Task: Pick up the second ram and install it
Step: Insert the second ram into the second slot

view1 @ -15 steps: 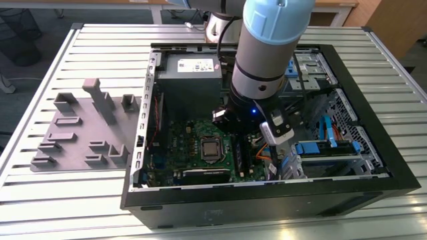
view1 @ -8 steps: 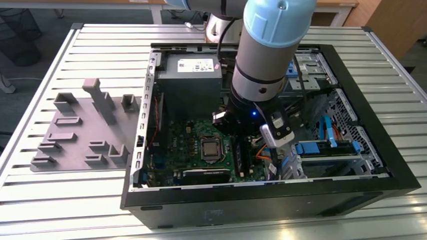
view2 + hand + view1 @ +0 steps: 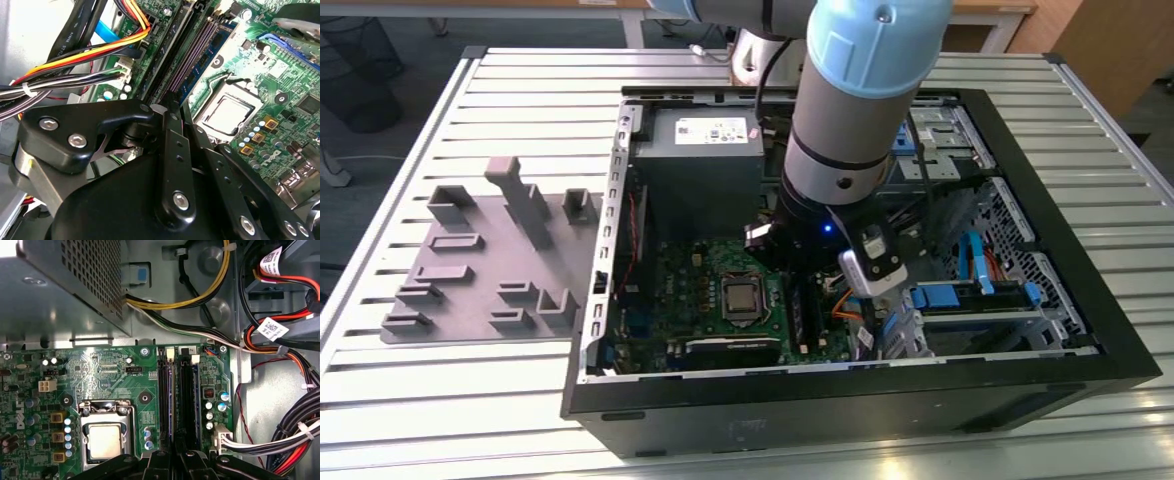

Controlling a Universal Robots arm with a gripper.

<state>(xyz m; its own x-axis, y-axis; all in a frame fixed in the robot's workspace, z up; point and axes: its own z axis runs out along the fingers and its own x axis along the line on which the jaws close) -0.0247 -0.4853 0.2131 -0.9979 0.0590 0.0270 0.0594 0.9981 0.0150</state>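
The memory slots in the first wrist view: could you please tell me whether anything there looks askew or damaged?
Nothing stands out. The memory slots run straight and parallel beside the processor socket, the gripper sits over one end, and the cables lie off to the side.

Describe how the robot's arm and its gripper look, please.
The arm is a thick grey tube with pale blue joint caps and a small blue light near the wrist. The gripper is matte black, built of linked bars fixed with silver screws.
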